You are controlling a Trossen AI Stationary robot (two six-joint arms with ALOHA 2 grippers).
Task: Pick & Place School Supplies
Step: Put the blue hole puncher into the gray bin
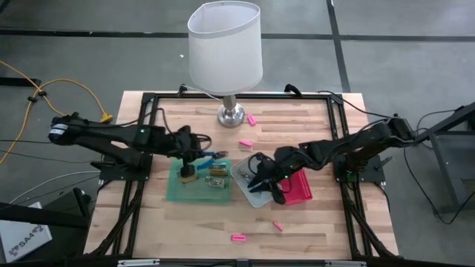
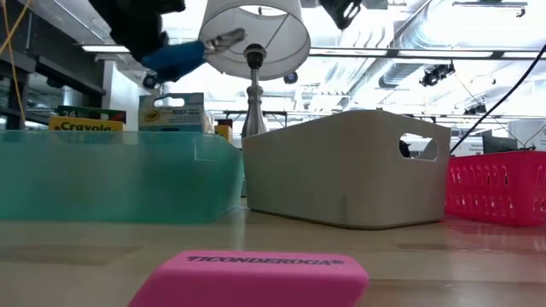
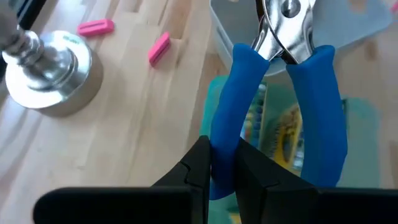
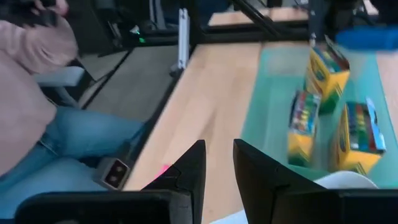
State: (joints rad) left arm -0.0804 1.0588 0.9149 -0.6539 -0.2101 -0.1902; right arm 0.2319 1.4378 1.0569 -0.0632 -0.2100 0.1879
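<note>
Legibly, "TICONDEROGA" eraser (image 2: 252,275), "Crayola" pack (image 2: 85,124).

Grey concrete floor (image 1: 386,44) around a pale wood worktop (image 1: 312,222); white-shaded lamp (image 1: 225,46) at the far edge; bright ceiling lights (image 2: 478,13) overhead; seated person (image 4: 43,124) beside.

My left gripper (image 3: 222,163) is black and pinches the blue handle of silver-headed pliers (image 3: 283,93). The crayon boxes (image 4: 323,68) are yellow and green. The trays are green (image 1: 178,194), grey (image 2: 341,166) and pink (image 1: 298,189). The erasers (image 3: 158,48) are pink, the lampshade (image 1: 225,44) white, the table (image 1: 312,222) striped pale wood.
</note>
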